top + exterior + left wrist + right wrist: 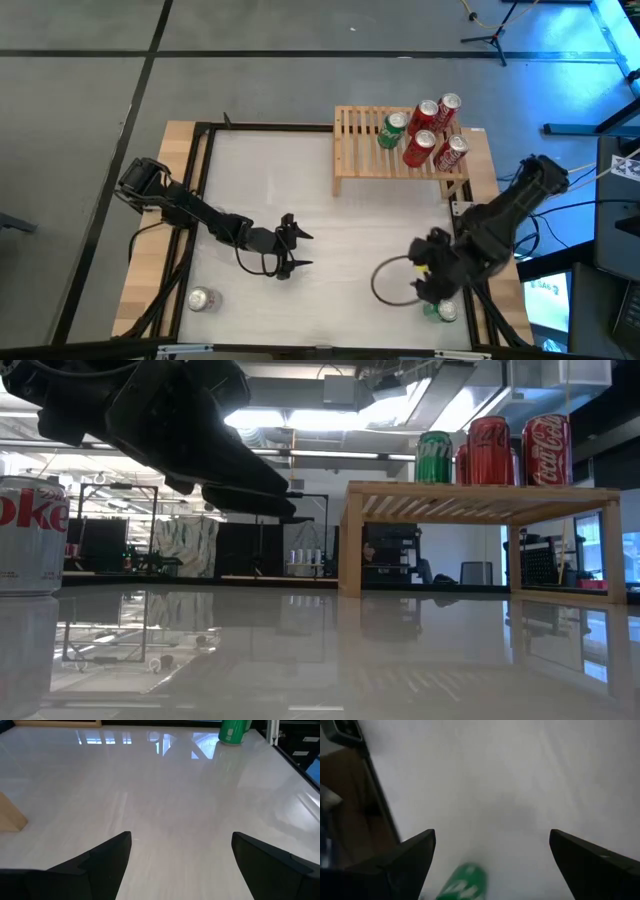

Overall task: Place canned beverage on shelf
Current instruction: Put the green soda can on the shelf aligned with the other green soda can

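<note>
The light wooden slatted shelf stands at the table's far right and carries a green can and several red cans. A green can stands on the table near the front right edge; it also shows in the right wrist view and the left wrist view. My right gripper is open just above and beside it, its fingers wide apart. A silver can stands at the front left. My left gripper is open and empty over the table's middle.
The black table frame runs along the left and far edges. A black cable loop lies beside the right arm. Bare white table lies between the two grippers and in front of the shelf.
</note>
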You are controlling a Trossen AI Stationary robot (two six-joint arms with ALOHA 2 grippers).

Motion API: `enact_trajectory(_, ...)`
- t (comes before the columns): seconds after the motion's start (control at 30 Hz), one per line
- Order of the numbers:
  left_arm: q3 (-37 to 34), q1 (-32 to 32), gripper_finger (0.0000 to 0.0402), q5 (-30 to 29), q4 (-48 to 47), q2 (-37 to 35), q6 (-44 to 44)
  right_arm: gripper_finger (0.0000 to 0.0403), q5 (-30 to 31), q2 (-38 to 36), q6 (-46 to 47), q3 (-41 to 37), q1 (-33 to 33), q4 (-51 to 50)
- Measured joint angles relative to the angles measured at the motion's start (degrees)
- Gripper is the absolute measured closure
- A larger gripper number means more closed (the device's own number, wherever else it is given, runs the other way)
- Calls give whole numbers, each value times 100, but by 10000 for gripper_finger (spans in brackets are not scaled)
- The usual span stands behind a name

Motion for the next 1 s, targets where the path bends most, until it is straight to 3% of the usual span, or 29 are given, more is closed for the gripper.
enact_trajectory(0.37, 0, -26, 67, -1, 109, 0, -171, 18, -286, 64, 3265, -12, 1364, -266)
enact_trajectory(0.53, 0, -125, 67, -4, 234, 0, -286, 18, -443, 249, 4301, -12, 1798, -441)
enact_trajectory(1.0, 0, -309, 67, -45, 585, 0, -760, 18, -615, 994, 4525, -10, 2208, -91)
